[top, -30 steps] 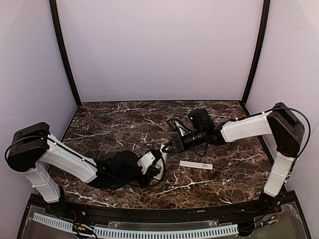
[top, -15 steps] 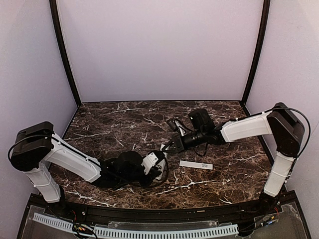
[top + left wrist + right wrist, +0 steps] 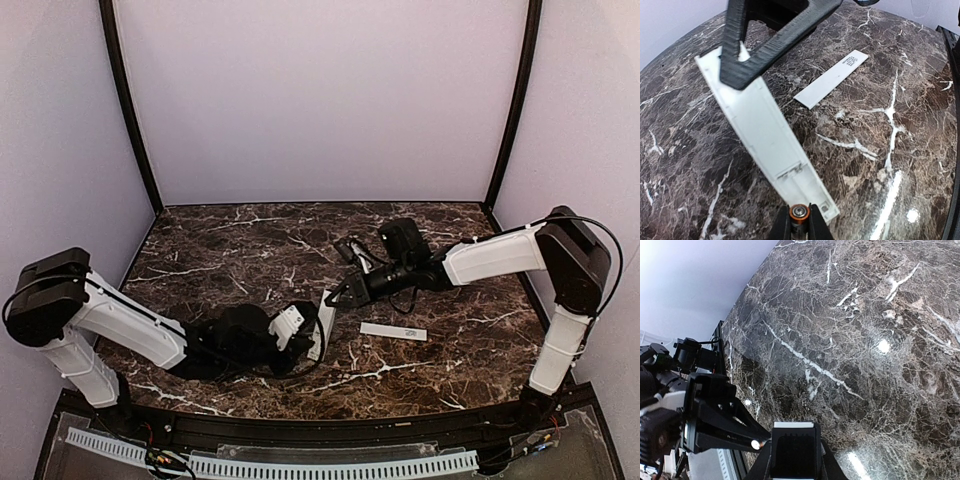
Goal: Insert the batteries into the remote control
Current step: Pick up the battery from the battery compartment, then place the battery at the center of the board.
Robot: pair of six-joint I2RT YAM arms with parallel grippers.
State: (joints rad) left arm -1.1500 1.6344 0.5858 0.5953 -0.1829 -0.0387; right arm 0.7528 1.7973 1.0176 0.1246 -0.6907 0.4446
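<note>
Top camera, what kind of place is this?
Likely a robot test booth: plain lilac walls around a marble-look tabletop, two arms bolted at its near edge, handling a remote control and battery.

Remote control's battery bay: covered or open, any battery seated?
Open, apparently empty: the remote control shows a bare white recess; the cover strip lies apart on the table; the battery sits in the left gripper.

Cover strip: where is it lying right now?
In the top view the cover strip lies flat on the table, right of centre, just nearer than the right gripper and apart from the remote control.
</note>
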